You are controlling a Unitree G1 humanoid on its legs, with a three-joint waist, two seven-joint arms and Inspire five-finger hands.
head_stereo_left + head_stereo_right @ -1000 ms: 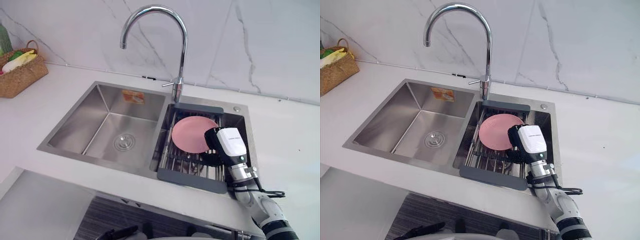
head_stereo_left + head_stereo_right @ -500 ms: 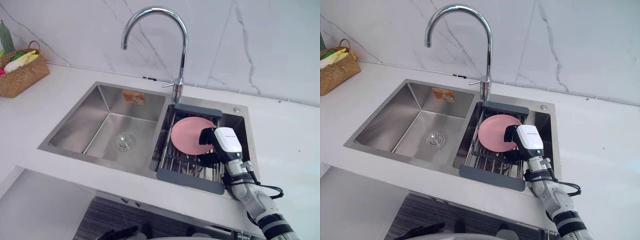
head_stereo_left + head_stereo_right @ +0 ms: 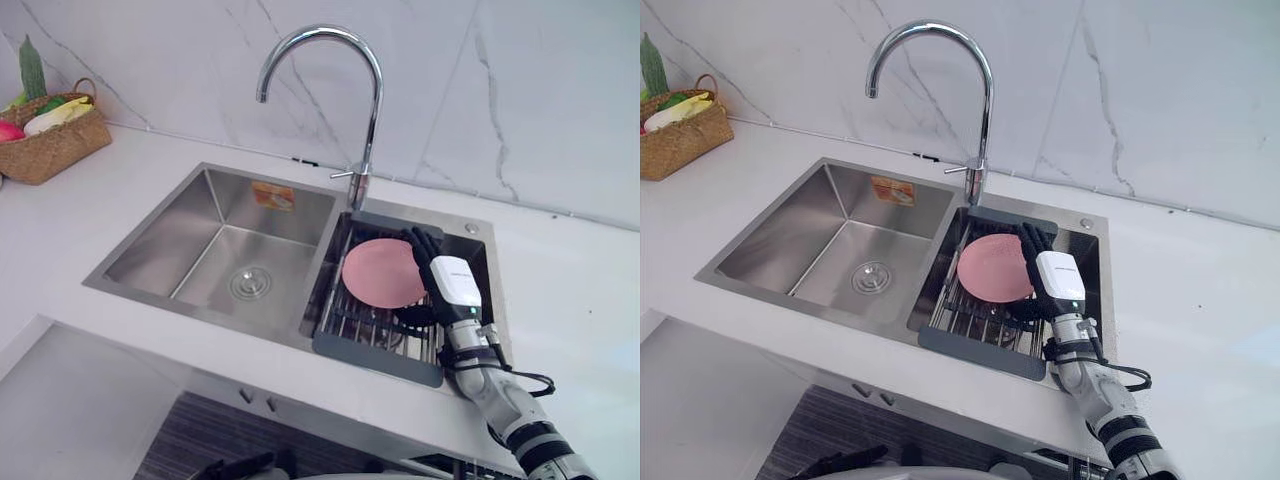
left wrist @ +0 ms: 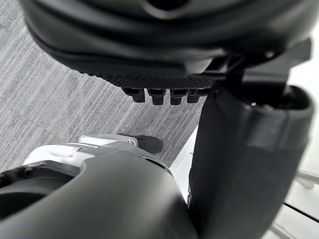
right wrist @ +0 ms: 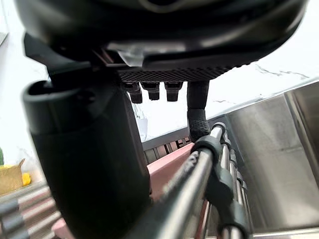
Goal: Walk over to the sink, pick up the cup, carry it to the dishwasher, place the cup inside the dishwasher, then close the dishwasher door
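My right hand (image 3: 450, 285) reaches over the dish rack (image 3: 375, 355) in the sink's right basin. Its fingers (image 3: 425, 245) are stretched straight along the right edge of a pink plate (image 3: 380, 272) that lies on the rack. The hand is open and holds nothing. In the right wrist view one fingertip (image 5: 198, 119) comes down by a rack bar (image 5: 199, 169), with the plate (image 5: 167, 167) just beyond it. The dark rounded thing (image 3: 413, 318) under the wrist is the hand's own thumb. My left hand (image 4: 164, 79) hangs open over grey floor.
The steel left basin (image 3: 235, 250) has a drain in its floor. A tall curved faucet (image 3: 370, 90) rises between the basins. A wicker basket (image 3: 55, 140) of vegetables stands on the white counter at the far left. A marble wall runs behind.
My right hand's fingers have gone from curled to straight, and the hand has moved farther back over the rack beside the plate. The camera has shifted a little.
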